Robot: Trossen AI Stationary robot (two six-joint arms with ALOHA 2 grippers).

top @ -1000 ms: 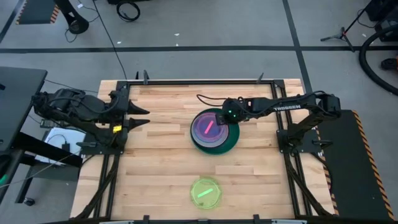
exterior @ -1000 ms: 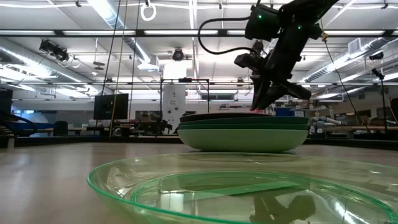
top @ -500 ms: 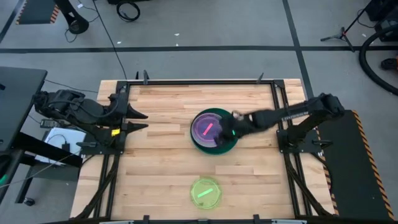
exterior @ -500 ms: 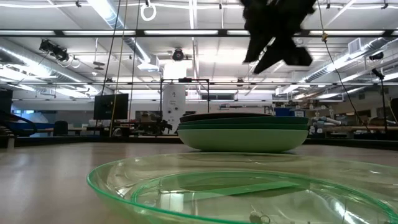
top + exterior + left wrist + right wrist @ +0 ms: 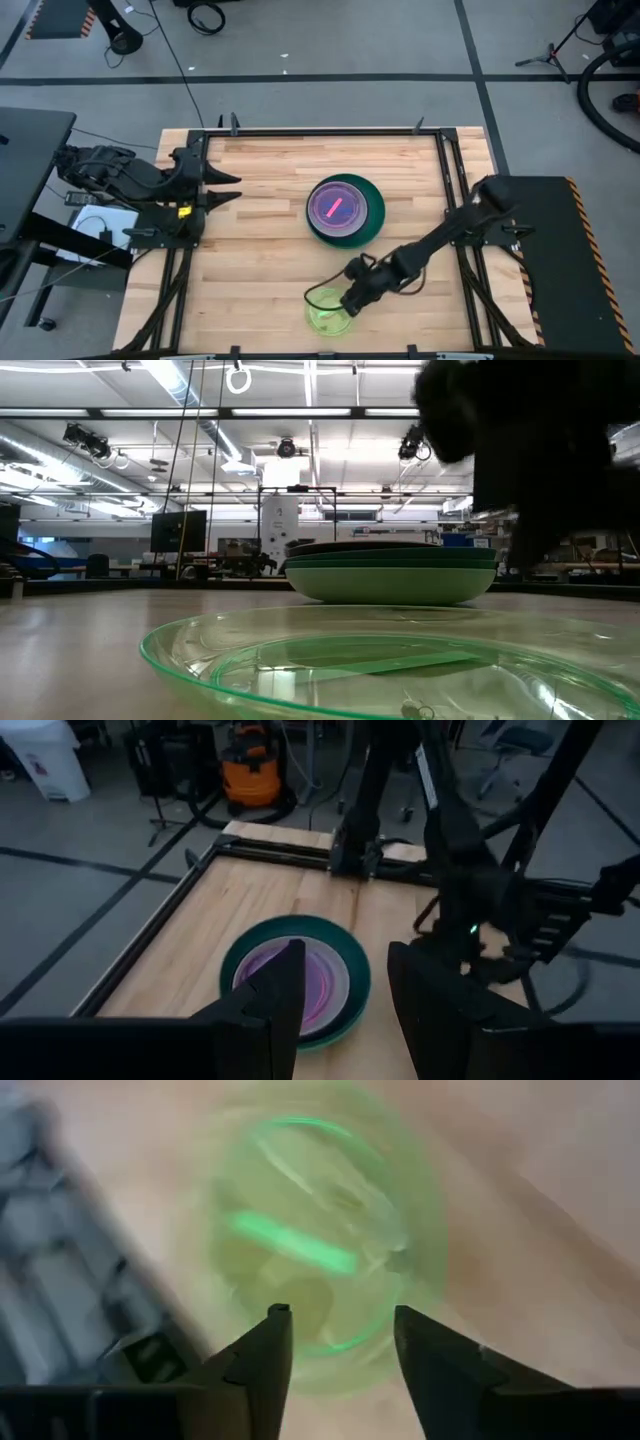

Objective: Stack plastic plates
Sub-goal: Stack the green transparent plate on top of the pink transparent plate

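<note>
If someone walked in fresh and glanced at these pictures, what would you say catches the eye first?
Probably the stack of plates at the table's middle, a translucent pink plate on top of dark green ones. Next, the right gripper, fingers open, reaching down over the lone yellow-green plate near the table's front edge. The left gripper waits open at the table's left side.

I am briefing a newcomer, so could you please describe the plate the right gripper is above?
On the wooden table, look toward the near edge, away from the stack of plates at its centre. The yellow-green plate lies alone under the open right gripper: small, translucent, unstacked.
</note>
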